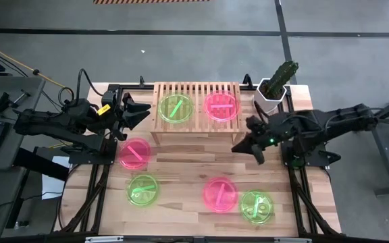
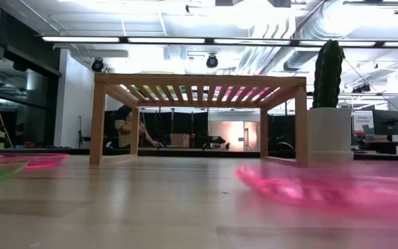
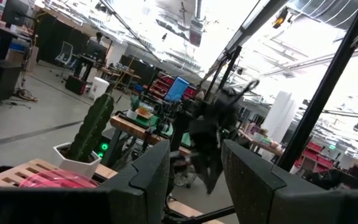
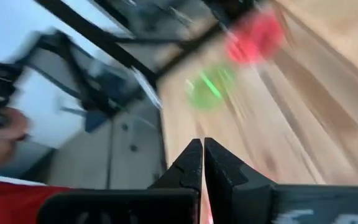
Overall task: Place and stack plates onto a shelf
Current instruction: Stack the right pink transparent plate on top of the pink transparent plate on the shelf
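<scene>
Light plank boards make up the desk [image 1: 188, 169], set in a large workshop with bright ceiling lights. At its far edge stands the bamboo shelf [image 1: 196, 89], and two plates already sit side by side on its slats: a green plate [image 1: 175, 108] toward the left and a pink plate [image 1: 221, 106] toward the right. Four more lie on the desk (none stacked): a pink one [image 1: 135, 153] and a green one [image 1: 143, 190] on the left side, another pink one [image 1: 219, 194] just beside another green one [image 1: 256, 206] near the front right. The left hand [image 1: 139, 112] hovers just beside the shelf's left end, fingers [image 3: 145, 180] apart and empty. The right hand [image 1: 247, 150] hangs over bare boards in front of the shelf's right end, clenched on nothing. A potted cactus [image 1: 275, 86] stands at the shelf's right end.
</scene>
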`<state>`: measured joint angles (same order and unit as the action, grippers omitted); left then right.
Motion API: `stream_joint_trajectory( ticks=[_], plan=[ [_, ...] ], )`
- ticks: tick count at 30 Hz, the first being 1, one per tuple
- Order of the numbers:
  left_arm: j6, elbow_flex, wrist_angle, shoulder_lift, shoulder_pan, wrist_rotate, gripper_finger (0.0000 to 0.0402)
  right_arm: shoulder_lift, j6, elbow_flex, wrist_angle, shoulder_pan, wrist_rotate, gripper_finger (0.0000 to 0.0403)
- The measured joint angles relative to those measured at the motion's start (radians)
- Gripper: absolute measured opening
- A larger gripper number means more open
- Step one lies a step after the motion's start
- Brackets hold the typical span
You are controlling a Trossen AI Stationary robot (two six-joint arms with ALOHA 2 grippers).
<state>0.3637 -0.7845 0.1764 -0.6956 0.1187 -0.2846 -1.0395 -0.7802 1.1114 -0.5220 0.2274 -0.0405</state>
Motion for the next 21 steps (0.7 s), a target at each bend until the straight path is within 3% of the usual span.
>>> stream_joint_trajectory(
  ticks=[6, 10, 15, 21],
  plan=[
    [0.0, 0.0, 0.0, 0.0, 0.0, 0.001, 0.0138, -0.007, -0.272, -0.135, -0.121, 0.147, 0.045, 0.0003],
    [0.0, 0.0, -0.001, 0.0, 0.0, 0.001, 0.0138, -0.009, -0.5, -0.339, 0.105, 0.287, 0.112, 0.0036],
    [0.0, 0.0, -0.001, 0.0, 0.0, 0.001, 0.0138, -0.012, -0.687, -0.569, 0.458, 0.384, 0.312, 0.0118],
    [0.001, 0.0, -0.001, 0.0, 0.0, 0.001, 0.0138, -0.137, -0.712, -0.583, 0.498, 0.39, 0.366, 0.0193]
  ],
)
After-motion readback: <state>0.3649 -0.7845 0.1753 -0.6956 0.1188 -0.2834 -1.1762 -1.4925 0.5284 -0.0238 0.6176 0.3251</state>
